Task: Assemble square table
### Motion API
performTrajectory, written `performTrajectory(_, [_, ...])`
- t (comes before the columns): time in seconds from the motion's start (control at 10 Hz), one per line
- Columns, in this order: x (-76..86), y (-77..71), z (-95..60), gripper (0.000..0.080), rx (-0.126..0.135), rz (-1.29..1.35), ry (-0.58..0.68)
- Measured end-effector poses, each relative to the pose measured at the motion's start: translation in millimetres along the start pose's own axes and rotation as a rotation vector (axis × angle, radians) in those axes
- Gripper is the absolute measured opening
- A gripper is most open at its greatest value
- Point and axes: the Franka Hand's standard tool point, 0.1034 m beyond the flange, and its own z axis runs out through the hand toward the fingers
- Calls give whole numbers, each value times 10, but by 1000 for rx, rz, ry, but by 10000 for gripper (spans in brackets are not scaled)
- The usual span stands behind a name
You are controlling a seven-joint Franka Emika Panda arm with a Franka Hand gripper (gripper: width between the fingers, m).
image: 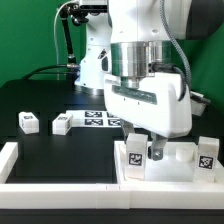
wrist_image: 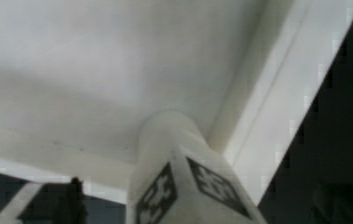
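Observation:
The white square tabletop (image: pixel 180 170) lies at the front right of the exterior view, and its rim (wrist_image: pixel 271 90) runs across the wrist view. One tagged white leg (image: pixel 135 153) stands on its near-left corner, seen up close in the wrist view (wrist_image: pixel 187 185). My gripper (image: pixel 143 148) is down around this leg, jaws either side of it. A gap shows between the dark left finger (wrist_image: pixel 57 200) and the leg, so the jaws look open. Another leg (image: pixel 207 155) stands at the tabletop's right end. Two loose legs (image: pixel 28 122) (image: pixel 62 124) lie on the black table at the left.
The marker board (image: pixel 100 118) lies on the black table behind the tabletop. The long low white border wall (image: pixel 60 192) runs along the front and up the exterior view's left. The arm's white body fills the upper middle.

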Motion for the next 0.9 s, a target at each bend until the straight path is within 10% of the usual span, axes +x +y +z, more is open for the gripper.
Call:
performTrajectory(0.8, [26, -15, -26, 649, -45, -639, 12])
performTrajectory(0.9, [24, -16, -26, 489, -44, -607, 12])
